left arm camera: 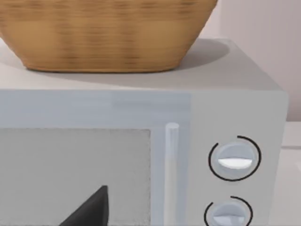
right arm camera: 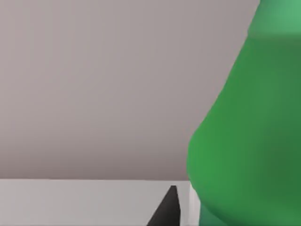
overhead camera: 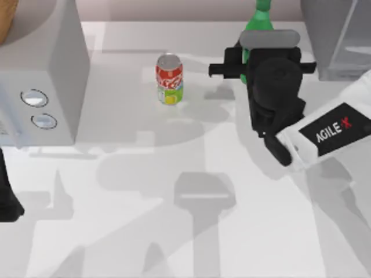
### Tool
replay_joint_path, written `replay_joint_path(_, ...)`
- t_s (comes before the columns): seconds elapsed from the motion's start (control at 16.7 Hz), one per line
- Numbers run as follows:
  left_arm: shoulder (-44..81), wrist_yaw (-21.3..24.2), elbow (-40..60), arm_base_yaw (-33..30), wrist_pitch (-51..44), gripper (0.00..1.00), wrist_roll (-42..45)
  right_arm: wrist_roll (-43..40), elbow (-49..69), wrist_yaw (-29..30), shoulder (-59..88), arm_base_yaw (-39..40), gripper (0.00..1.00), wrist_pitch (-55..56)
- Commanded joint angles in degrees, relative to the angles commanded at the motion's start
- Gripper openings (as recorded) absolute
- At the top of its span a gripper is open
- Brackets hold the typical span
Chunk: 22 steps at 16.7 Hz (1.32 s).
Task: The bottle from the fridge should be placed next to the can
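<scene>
The white table carries the can, a dialled grey box and the fridge.

My right arm, just right of the can on the table, is a white shell with a black panel lettered AGILE·X in white, the last letter marked in red. It ends in a matte black wrist block with rounded housings and a black crossbar carrying a flat grey plate. My right gripper is black too; one dark pointed fingertip shows in the right wrist view. My left arm, far left of the can, is plain black, and a dark wedge-shaped finger of it shows in the left wrist view
</scene>
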Motion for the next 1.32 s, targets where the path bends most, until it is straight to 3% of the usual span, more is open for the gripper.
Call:
replay_joint_path(0.54, 0.0, 0.0, 0.0, 0.0, 0.0, 1.00, 0.0, 0.0, 0.0, 0.0, 0.0, 0.0, 0.98, 0.0)
replay_joint_path(1.32, 0.0, 0.0, 0.0, 0.0, 0.0, 1.00, 0.0, 0.0, -3.3, 1.0, -1.5, 0.8, 1.00, 1.7)
